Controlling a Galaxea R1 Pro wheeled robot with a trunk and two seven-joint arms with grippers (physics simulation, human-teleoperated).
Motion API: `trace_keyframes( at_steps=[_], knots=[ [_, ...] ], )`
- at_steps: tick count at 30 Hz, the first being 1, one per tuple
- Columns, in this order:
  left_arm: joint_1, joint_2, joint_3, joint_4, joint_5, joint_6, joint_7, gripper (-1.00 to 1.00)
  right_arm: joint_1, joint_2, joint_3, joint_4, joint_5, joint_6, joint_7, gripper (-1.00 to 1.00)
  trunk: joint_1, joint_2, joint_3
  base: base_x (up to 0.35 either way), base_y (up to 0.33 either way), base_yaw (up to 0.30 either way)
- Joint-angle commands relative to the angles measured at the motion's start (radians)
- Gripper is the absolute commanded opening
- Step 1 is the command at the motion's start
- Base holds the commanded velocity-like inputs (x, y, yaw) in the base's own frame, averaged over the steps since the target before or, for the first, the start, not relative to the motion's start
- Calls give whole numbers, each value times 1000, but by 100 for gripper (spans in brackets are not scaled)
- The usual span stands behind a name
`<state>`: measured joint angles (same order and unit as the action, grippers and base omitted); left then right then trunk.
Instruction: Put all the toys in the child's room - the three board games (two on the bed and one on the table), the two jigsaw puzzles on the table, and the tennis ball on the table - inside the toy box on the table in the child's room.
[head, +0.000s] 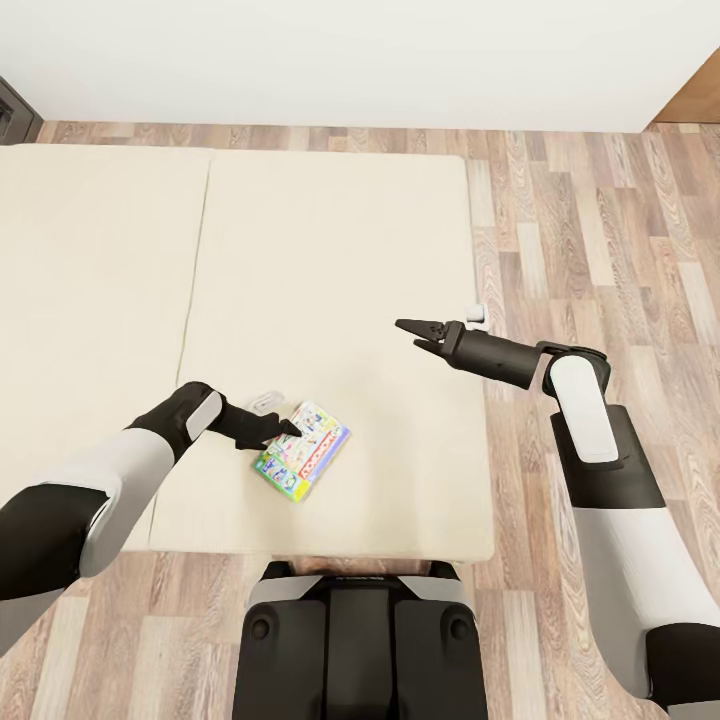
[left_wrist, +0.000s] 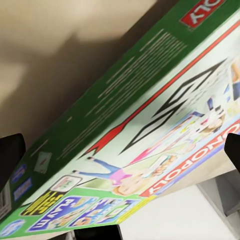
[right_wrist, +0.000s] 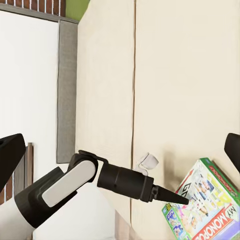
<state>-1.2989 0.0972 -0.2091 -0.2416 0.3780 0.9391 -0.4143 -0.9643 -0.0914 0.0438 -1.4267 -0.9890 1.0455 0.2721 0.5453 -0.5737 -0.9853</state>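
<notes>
One board game (head: 305, 452), a green-edged white-and-red Monopoly box, lies on the beige bed (head: 330, 250) near its front edge. My left gripper (head: 288, 428) is at the box's left edge. In the left wrist view the box (left_wrist: 150, 125) fills the space between the two widely spread fingers, so the gripper (left_wrist: 122, 150) is open around it. The right wrist view shows the same box (right_wrist: 205, 205) with the left gripper (right_wrist: 175, 198) pointing into its edge. My right gripper (head: 415, 333) hangs open and empty above the bed's right side, well clear of the box.
The mattress has two sections with a seam (head: 195, 300) between them. Wood plank floor (head: 600, 250) runs along the bed's right side and behind it, up to a white wall. A grey bed frame edge (right_wrist: 66, 90) borders the mattress. My base (head: 360, 640) stands against the bed's front edge.
</notes>
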Motion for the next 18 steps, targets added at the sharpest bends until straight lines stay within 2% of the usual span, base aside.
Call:
trace_keyframes(
  at_steps=[1,6,12,18],
  knots=[
    [0,1,-8,-1,5,2,-3,100,-1,-1,0,0,10,2,10,100,0,-1,-1,0,-5,0],
    [0,1,-8,-1,5,2,-3,100,-1,-1,1,0,10,2,10,100,0,-1,-1,-4,-22,0],
    [0,1,-8,-1,5,3,-3,100,-1,-1,1,0,10,2,10,100,0,-1,-1,-66,-159,0],
    [0,1,-8,-1,5,3,-3,100,-1,-3,1,0,10,2,9,100,0,-1,-1,-23,-50,0]
  ],
)
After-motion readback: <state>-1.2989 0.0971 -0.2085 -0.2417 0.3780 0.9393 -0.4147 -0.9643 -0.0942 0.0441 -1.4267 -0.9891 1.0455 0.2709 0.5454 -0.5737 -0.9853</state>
